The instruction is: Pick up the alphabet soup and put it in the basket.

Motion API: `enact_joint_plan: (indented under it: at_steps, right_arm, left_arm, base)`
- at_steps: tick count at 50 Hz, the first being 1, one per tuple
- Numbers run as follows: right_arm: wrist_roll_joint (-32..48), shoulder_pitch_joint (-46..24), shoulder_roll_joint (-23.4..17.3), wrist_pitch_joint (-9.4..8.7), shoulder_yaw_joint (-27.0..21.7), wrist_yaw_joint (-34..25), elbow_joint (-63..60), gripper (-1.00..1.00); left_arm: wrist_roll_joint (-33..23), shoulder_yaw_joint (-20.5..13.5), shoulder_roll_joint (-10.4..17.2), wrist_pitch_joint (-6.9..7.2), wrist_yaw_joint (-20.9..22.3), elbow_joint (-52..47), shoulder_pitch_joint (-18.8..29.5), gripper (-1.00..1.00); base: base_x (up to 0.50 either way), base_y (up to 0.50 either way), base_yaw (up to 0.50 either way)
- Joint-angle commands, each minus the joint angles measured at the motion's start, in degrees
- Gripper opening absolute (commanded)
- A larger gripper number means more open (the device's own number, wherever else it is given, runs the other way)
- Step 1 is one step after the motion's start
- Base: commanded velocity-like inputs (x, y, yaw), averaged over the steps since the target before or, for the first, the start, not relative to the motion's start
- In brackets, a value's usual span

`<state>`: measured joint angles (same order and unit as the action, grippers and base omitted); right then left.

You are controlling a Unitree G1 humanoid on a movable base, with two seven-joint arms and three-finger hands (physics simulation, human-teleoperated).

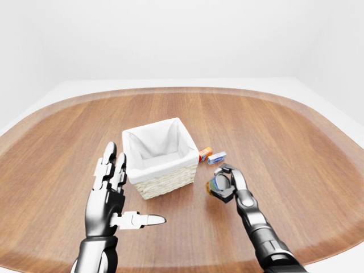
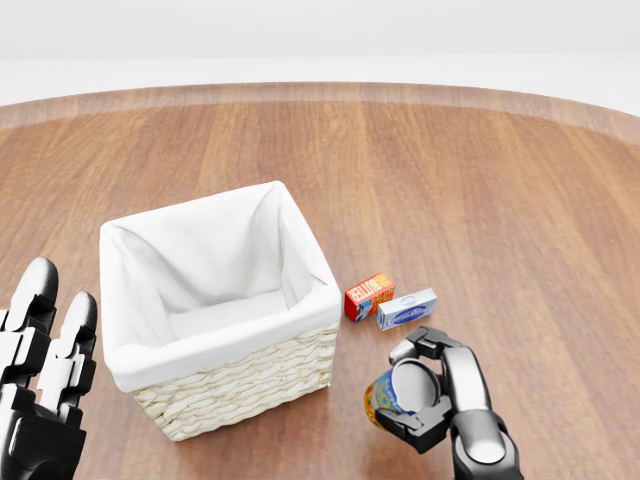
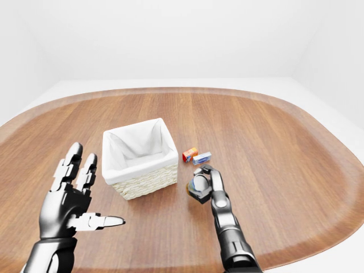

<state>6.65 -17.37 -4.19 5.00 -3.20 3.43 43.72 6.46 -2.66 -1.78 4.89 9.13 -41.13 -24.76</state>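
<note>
— Alphabet soup [image 2: 384, 398], where is it?
— In the right hand [image 2: 432, 392], whose fingers wrap round the can, low over the bench [image 2: 520, 200] just right of the basket [image 2: 215, 300] in the head view.
— And the left hand [image 1: 108, 190]?
— Spread wide, holding nothing, left of the basket.
— Anything else nearby?
— A small red box [image 2: 368, 296] and a blue-and-white box [image 2: 406, 308] lying side by side on the bench just above the can.

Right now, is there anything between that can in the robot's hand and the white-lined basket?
Nothing: in the head view only bare wooden table separates the alphabet soup, gripped by the right hand, from the basket.
</note>
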Motion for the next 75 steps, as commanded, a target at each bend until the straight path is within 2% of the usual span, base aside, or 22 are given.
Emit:
enact_joint_plan:
  at_steps: [1, 9, 10, 12, 15, 19, 21, 24, 25, 30, 31, 32, 42, 50, 56, 57, 75]
  right_arm:
    - [-3.4, 2.8, 0.4, 0.00, -0.1, -0.4, -12.2, -1.00]
    - [-3.7, 3.4, 0.6, 0.00, -0.1, -0.6, -15.0, -1.00]
    - [-4.1, 4.5, 0.8, 0.00, 0.0, -1.1, -19.6, -1.00]
    - [-4.3, 5.2, 0.9, -1.77, -0.1, -1.3, -22.8, -1.00]
    - [-4.4, 5.7, 0.9, -3.41, -0.1, -1.5, -25.4, -1.00]
    - [-3.8, 6.1, 1.1, -4.55, 0.1, -1.4, -27.6, -1.00]
    - [-3.8, 6.3, 1.1, -5.67, 0.0, -1.4, -29.2, -1.00]
    - [-3.8, 6.4, 1.1, -5.76, 0.0, -1.5, -29.4, -1.00]
    - [-3.6, 6.6, 1.2, -7.79, 0.1, -1.4, -32.5, -1.00]
    - [-3.5, 6.7, 1.2, -8.01, 0.1, -1.4, -32.8, -1.00]
    - [-3.5, 6.0, 1.2, -9.79, 0.0, -1.3, -34.7, -1.00]
    - [-3.4, 6.0, 1.2, -10.00, 0.0, -1.2, -35.0, -1.00]
    - [-3.3, 4.6, 1.1, -10.00, -0.2, -0.8, -36.9, -1.00]
    - [-2.8, 4.6, 1.7, -10.00, 0.7, -1.0, -45.5, -1.00]
    - [-2.7, 4.6, 1.7, -10.00, 0.7, -1.0, -45.5, -1.00]
    - [-2.2, 2.1, 1.7, -10.00, 0.8, -0.3, -47.2, -1.00]
    - [0.6, -3.0, 3.5, -10.00, 3.3, 1.1, -50.5, -1.00]
  left_arm:
    - [0.0, 0.1, 0.0, -0.09, 0.1, -0.1, -0.1, 1.00]
    - [-0.1, 0.1, 0.0, -0.09, 0.0, 0.1, 0.1, 1.00]
    - [0.0, 0.1, 0.0, -0.12, 0.1, 0.1, 0.0, 1.00]
    - [0.0, 0.2, 0.0, -0.18, 0.1, 0.0, -0.1, 1.00]
    - [0.0, 0.2, 0.1, -0.15, 0.1, 0.0, -0.1, 1.00]
    - [0.2, 0.0, 0.1, -0.09, 0.2, 0.2, 0.1, 1.00]
    - [0.2, -0.1, 0.1, 0.02, 0.2, 0.2, 0.2, 1.00]
    - [0.2, -0.1, 0.1, 0.03, 0.2, 0.2, 0.2, 1.00]
    - [0.1, 0.0, 0.0, 0.11, 0.1, 0.5, 0.5, 1.00]
    - [0.1, 0.0, 0.1, 0.11, 0.1, 0.5, 0.5, 1.00]
    - [0.0, 0.2, 0.1, 0.07, 0.1, 0.4, 0.3, 1.00]
    - [0.0, 0.2, 0.1, 0.06, 0.1, 0.4, 0.3, 1.00]
    - [-0.2, 0.5, 0.2, 0.11, -0.1, 0.7, 0.6, 1.00]
    - [-0.2, 0.7, 0.4, -0.18, -0.3, 0.7, 0.3, 1.00]
    - [-0.2, 0.7, 0.4, -0.19, -0.3, 0.7, 0.3, 1.00]
    - [-0.2, 0.6, 0.4, -0.16, -0.3, 0.8, 0.5, 1.00]
    - [0.1, 0.5, 0.3, -0.44, 0.0, 0.2, -0.2, 1.00]
  base:
    - [0.00, 0.00, 0.00]
    - [0.00, 0.00, 0.00]
    - [0.00, 0.00, 0.00]
    - [0.00, 0.00, 0.00]
    - [0.00, 0.00, 0.00]
    - [0.00, 0.00, 0.00]
    - [0.00, 0.00, 0.00]
    - [0.00, 0.00, 0.00]
    - [0.00, 0.00, 0.00]
    - [0.00, 0.00, 0.00]
    - [0.00, 0.00, 0.00]
    - [0.00, 0.00, 0.00]
    - [0.00, 0.00, 0.00]
    - [0.00, 0.00, 0.00]
    - [0.00, 0.00, 0.00]
    - [0.00, 0.00, 0.00]
    - [0.00, 0.00, 0.00]
